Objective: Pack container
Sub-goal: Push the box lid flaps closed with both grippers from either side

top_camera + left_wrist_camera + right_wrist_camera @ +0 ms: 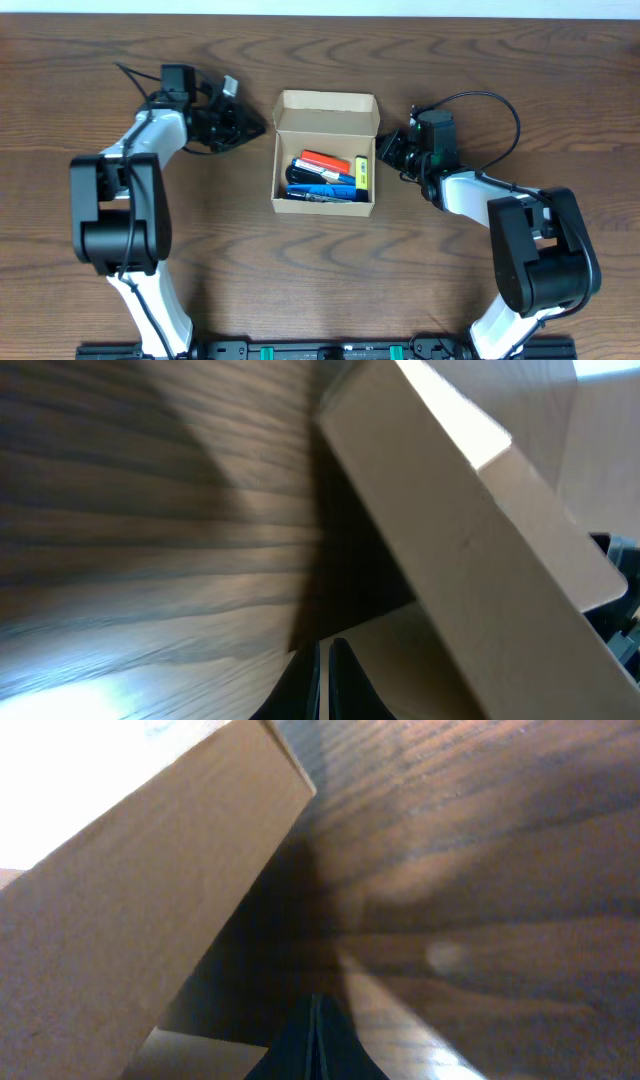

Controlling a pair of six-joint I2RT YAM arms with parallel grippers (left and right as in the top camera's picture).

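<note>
The container (325, 107) is a tan cardboard box standing open in the middle of the table, its lid flap upright at the back. Inside lie several pens and markers (325, 178): orange, blue, black, and a yellow one at the right. My left gripper (256, 128) is shut and empty, its tips just left of the box's upper left corner. In the left wrist view its fingers (328, 678) point at the box wall (470, 540). My right gripper (386, 147) is shut and empty beside the box's right wall. In the right wrist view its fingers (315, 1040) sit next to the wall (140, 910).
Brown wooden table (320, 270) all around. Black cables loop behind both arms, including the right arm's cable (500, 105). The arm bases stand at the front edge.
</note>
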